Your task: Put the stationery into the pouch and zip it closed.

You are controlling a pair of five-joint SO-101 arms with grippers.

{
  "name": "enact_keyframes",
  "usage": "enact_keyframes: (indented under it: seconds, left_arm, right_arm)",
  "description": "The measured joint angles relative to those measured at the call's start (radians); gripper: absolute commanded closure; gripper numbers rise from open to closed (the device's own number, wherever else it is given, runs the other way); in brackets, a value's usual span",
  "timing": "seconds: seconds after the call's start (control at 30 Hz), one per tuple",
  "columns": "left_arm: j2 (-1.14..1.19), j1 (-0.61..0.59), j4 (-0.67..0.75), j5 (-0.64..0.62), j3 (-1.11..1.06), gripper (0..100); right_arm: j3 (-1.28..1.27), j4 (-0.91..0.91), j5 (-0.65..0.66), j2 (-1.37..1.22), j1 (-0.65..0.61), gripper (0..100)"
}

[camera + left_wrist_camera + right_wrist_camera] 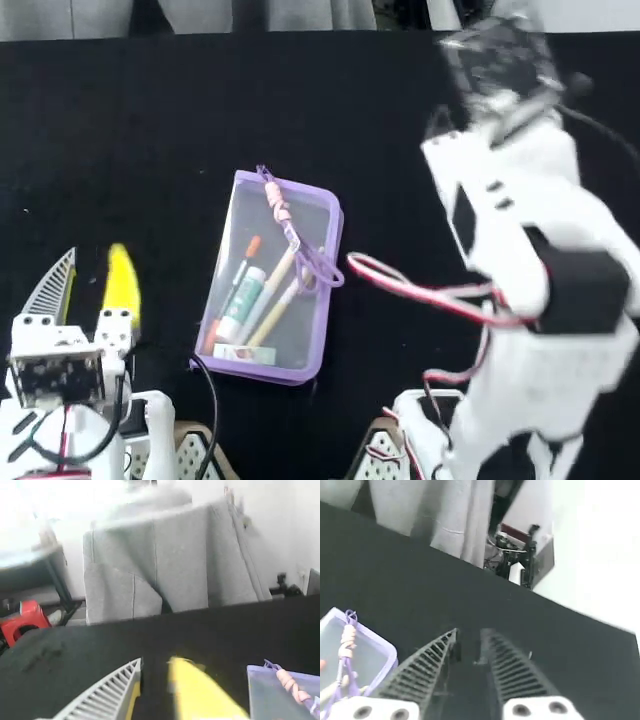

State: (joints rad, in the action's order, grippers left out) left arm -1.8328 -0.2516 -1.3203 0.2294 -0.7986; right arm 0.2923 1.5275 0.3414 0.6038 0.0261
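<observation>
On the left, your left gripper (95, 262), with one grey ribbed finger and one yellow finger, was well up over the black table (150, 130). Its fingers were a little way apart and had nothing between them. It was near the pouch but not touching it.

In the middle lay the flat, see-through plastic pouch with purple edges (297, 335). The pens and other small stationery (245, 285) were inside it, lying side by side. No stationery lay loose on the table. So the first part of your job looked done.

A pink and purple cord (300, 245) lay across the top of the pouch. You could not tell from above if the zip was shut all the way, so that part was either left to do or left to check.

On the right, your right gripper (469, 632) was up off the table, beside the pouch and apart from it. Its two grey ribbed fingers were a small way apart and held nothing.
</observation>
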Motion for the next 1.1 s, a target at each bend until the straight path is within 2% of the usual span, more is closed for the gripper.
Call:
enact_keyframes:
  seconds: [0.07,0.13,0.3,0.63,0.77,0.87,1.1]
  left_arm:
    - [0.000,0.000,0.002,-0.060,0.000,98]
    - [0.000,0.000,0.002,-0.129,0.000,97]
    - [0.000,0.000,-0.035,-0.238,-0.034,97]
    - [0.000,-0.020,-0.126,-0.249,-0.146,97]
    - [0.000,-0.071,-0.137,-0.250,-0.167,97]
    - [0.000,-0.077,-0.137,-0.250,-0.249,97]
    - [0.000,-0.077,-0.137,-0.250,-0.488,97]
  right_arm:
    - [-0.054,0.012,-0.060,0.060,0.012,98.6]
    - [-0.132,0.014,-0.109,0.129,0.017,98.7]
    - [-0.391,0.012,-0.137,0.336,0.015,98.7]
    - [-1.106,-0.219,-0.132,0.930,0.017,98.7]
    - [-1.286,-0.229,-0.032,1.154,0.017,98.7]
    - [-1.386,-0.229,0.015,1.197,0.017,98.7]
    - [-1.564,-0.229,0.025,1.201,0.017,98.7]
